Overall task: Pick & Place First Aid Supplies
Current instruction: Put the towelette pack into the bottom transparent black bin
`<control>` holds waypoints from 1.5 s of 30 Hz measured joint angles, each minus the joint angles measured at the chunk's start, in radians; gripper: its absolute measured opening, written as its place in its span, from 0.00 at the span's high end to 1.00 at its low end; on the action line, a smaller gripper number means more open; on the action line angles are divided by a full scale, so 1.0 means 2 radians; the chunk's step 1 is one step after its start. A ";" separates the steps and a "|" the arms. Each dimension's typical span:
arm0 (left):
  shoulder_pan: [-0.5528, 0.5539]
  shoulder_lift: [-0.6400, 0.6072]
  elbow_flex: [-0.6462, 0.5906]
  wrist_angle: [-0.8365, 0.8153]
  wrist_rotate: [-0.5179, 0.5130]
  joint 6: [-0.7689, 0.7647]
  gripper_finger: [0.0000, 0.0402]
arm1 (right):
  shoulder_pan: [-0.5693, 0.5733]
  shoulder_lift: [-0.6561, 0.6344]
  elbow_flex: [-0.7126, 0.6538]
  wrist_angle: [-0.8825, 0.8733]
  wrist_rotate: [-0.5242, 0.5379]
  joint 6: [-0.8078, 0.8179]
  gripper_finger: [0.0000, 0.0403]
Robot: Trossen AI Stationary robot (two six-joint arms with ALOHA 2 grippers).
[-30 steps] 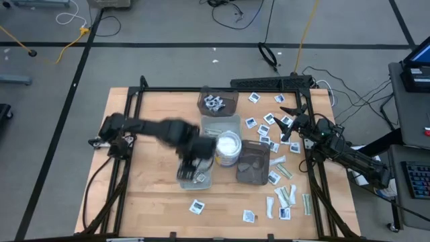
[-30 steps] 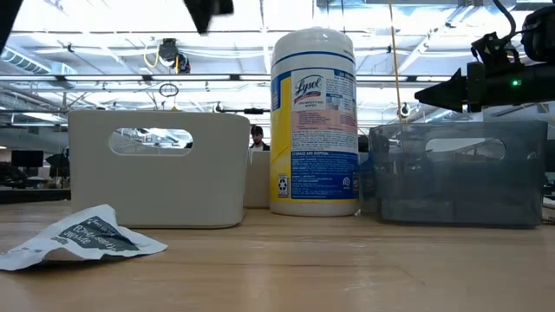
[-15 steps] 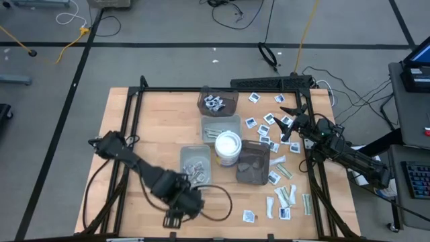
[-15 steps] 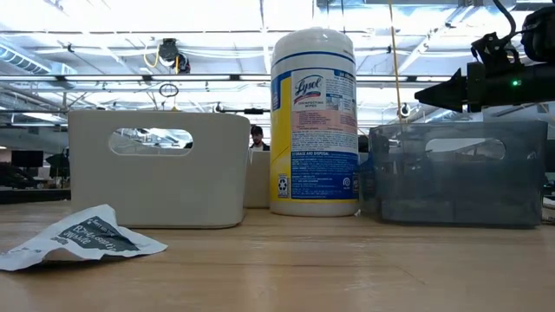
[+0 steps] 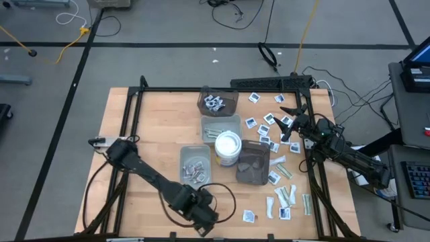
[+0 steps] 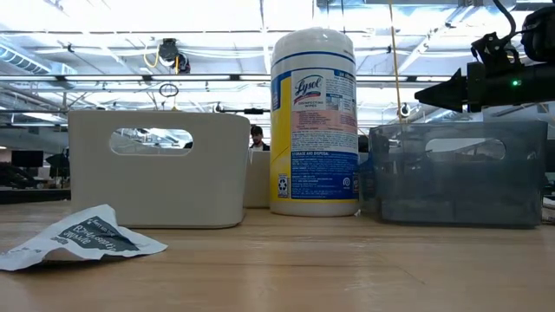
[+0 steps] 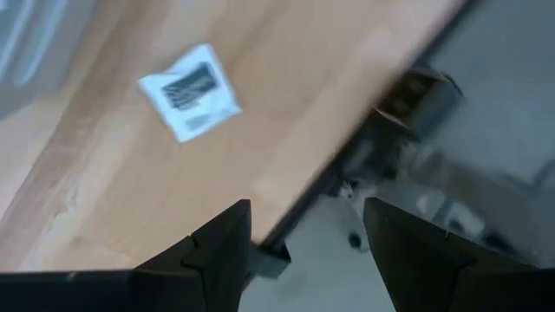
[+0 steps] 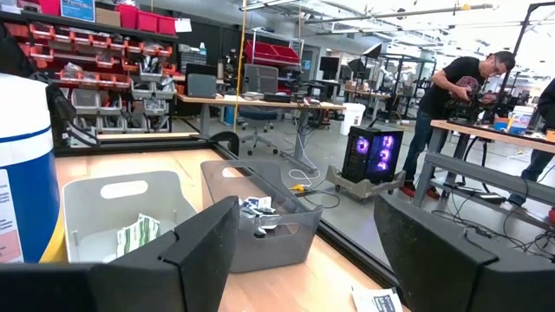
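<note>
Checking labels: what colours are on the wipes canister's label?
The wipes canister has a blue, yellow and white label, with pale pink in its panel; clearest in the low view.

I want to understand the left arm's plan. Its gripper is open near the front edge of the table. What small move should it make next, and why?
Probably a short move back over the table and down onto the square white packet. The left gripper is open and empty, pointing past the table edge, with that packet lying flat just ahead. The right gripper waits open over the scattered packets on the right.

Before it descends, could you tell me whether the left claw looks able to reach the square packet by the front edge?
Probably yes: the left claw is open above bare table, and the packet lies alone ahead of it.
</note>
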 joint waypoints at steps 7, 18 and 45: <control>0.012 0.055 0.000 -0.002 -0.019 -0.064 0.43 | 0.000 0.000 0.000 0.000 0.000 0.000 0.35; 0.013 0.116 -0.027 0.002 -0.041 -0.076 0.43 | 0.000 0.000 0.000 0.000 0.000 0.000 0.35; 0.017 0.079 -0.044 0.041 -0.015 0.013 0.99 | 0.000 0.000 0.000 0.000 0.000 0.000 0.35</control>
